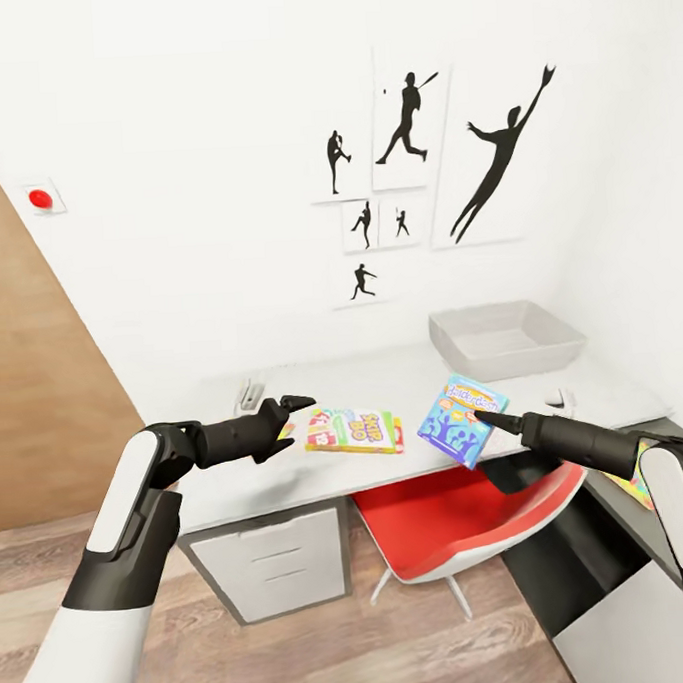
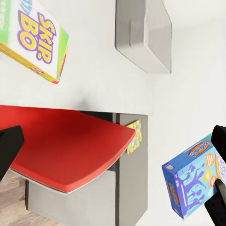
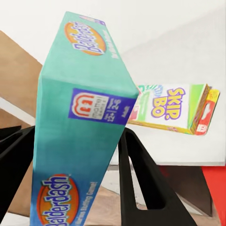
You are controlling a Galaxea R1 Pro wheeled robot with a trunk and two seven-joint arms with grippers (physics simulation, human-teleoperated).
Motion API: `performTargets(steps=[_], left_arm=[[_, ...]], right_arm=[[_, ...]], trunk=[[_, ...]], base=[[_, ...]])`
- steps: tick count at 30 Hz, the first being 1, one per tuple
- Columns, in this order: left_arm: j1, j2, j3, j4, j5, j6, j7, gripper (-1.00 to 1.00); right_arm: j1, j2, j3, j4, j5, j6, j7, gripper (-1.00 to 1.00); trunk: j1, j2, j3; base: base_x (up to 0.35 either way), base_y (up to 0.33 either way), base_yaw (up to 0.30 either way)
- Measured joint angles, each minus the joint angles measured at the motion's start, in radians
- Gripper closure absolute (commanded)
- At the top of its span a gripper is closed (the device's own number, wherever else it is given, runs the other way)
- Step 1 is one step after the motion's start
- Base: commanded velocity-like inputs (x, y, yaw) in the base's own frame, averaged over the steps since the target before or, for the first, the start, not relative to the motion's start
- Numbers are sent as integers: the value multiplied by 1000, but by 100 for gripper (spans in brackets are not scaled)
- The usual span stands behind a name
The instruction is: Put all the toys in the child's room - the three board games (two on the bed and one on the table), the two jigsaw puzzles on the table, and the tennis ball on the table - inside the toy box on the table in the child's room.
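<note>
Faced a white wall hung with black baseball prints (image 1: pixel 410 118), above a long grey table (image 1: pixel 248 477). Held the blue game box (image 1: pixel 463 418) pinched by one edge in the right gripper (image 1: pixel 486 416), tilted in the air over the table's front edge and the red chair (image 1: pixel 461 515), still well apart from the toy box (image 1: pixel 513 358) at the far right of the tabletop. Held the left gripper (image 1: pixel 289 424) spread and empty, just beside the SKIP BO box (image 1: pixel 351 431) lying flat on the table. Glimpsed a bright puzzle square (image 2: pixel 134 136) near the chair's far side.

Judged the pinch narrow for so broad a box: likely to swing or slip loose during the carry and drop onto the chair or floor. Judged too low an approach likely to catch the box's lower corner on the bin's raised wall and shove the bin back.
</note>
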Motion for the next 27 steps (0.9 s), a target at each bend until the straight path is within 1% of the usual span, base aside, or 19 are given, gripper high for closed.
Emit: performTargets(steps=[4, 5, 13, 27], left_arm=[[-1, 0, -6, 0, -5, 0, 0, -100], [-2, 0, -9, 0, -16, 0, 0, -100], [-3, -1, -13, 0, -47, 1, -1, -100], [-3, -1, -15, 0, -55, 1, -2, -100]], right_arm=[[1, 0, 0, -1, 1, 0, 1, 100], [1, 0, 0, -1, 0, 0, 1, 100], [2, 0, 1, -1, 2, -1, 2, 100], [4, 0, 1, -1, 5, -1, 2, 100]], trunk=[[0, 0, 0], [0, 0, 0], [0, 0, 0], [0, 0, 0]], base=[[101, -246, 152], [117, -261, 100], [159, -270, 42], [194, -263, 6]])
